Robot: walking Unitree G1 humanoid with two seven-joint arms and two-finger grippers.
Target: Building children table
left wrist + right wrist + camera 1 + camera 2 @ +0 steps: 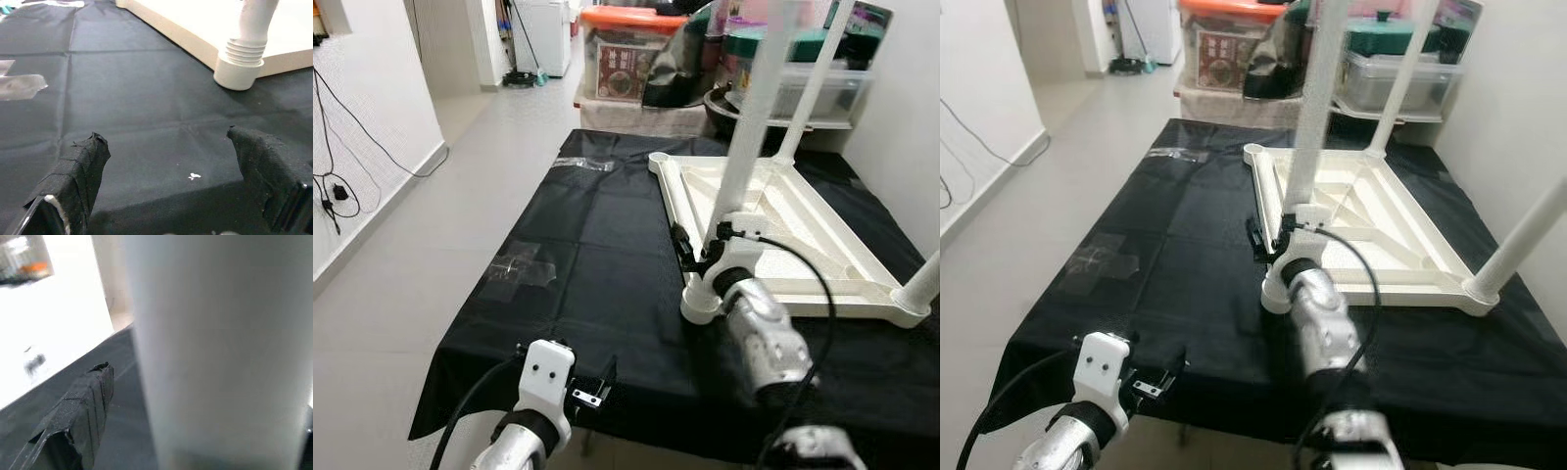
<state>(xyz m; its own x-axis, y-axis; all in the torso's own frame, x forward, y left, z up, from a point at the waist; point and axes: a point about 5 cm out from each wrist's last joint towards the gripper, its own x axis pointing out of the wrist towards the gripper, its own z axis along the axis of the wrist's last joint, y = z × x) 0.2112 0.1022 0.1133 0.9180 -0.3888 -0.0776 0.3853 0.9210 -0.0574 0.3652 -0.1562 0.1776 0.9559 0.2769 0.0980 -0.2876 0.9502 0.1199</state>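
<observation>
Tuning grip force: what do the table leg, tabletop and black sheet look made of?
Table leg: looks like smooth white plastic, faint sheen, moulded threads at its base. Tabletop: likely the same plastic; moulded ribs on the underside. Black sheet: thin matte fabric or nonwoven, judging by fold creases; can't tell which.

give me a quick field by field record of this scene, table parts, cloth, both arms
surface: black cloth spread over a work table
table top: white, lying upside down on the cloth
legs: three white legs stand up from its corners, near-left leg in its threaded socket; far-left corner socket has no leg
right end effector: at the base of the near-left leg, fingers around it
left end effector: open, low over the cloth's near edge, holding nothing
tape: clear strips stuck on the cloth
background: storage boxes behind the cloth
</observation>
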